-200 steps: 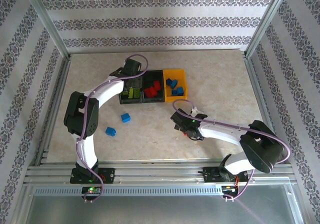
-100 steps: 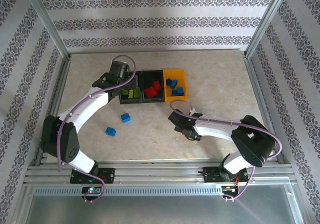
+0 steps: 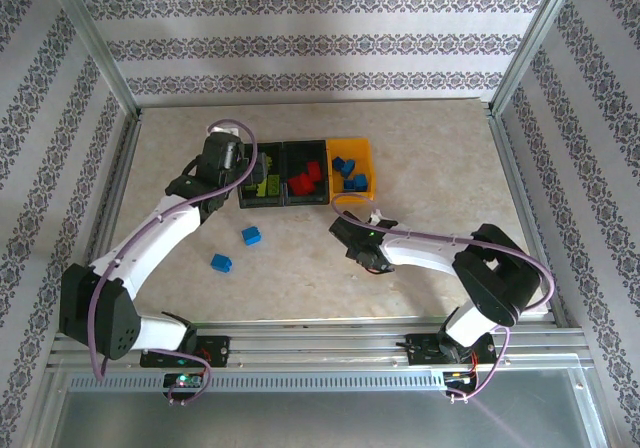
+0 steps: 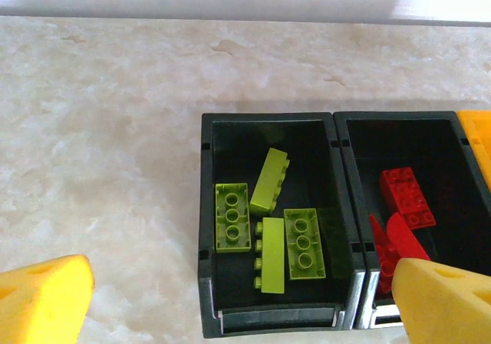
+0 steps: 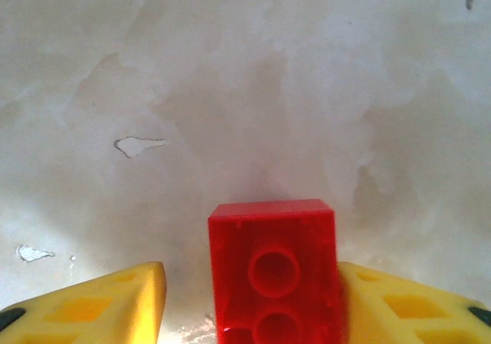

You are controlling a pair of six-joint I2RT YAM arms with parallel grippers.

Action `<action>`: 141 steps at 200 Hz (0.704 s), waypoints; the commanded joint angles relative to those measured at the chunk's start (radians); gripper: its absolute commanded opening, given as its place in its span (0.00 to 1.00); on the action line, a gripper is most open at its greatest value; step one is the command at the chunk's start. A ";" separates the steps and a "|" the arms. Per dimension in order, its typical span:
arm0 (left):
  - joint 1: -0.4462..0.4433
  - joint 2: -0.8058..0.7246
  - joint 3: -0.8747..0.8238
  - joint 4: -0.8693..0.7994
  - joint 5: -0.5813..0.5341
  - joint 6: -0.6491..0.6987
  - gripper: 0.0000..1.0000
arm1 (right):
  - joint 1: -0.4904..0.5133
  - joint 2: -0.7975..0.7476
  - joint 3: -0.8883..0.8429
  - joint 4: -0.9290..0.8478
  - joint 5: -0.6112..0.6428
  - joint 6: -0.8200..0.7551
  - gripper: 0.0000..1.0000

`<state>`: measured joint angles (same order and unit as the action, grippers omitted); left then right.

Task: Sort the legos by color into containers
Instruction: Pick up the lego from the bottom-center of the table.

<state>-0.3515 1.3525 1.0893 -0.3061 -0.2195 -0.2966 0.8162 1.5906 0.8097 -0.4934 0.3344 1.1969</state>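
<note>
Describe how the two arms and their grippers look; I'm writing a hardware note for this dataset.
The left arm and right arm both have white links, bulky black joint housings and a purple cable looping alongside. The left gripper's fingers and the right gripper's fingers are yellow wedges with moulded hollows.

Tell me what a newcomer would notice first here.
A red brick sits large between the yellow fingers of the right gripper, on the table. At the table's far middle, the joined bins are already colour-sorted: lime bricks in the left black one, red in the middle, blue in the yellow-orange one. Two blue bricks lie loose on the table in front of them, to the left.
</note>
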 commanded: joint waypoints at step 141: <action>0.068 -0.232 -0.249 -0.106 -0.030 -0.130 0.99 | 0.017 0.085 0.274 0.020 -0.001 -0.347 0.20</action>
<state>-0.3012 1.1751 0.8902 -0.3416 -0.2413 -0.3790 0.8211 1.6325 0.9802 -0.4835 0.3168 0.9844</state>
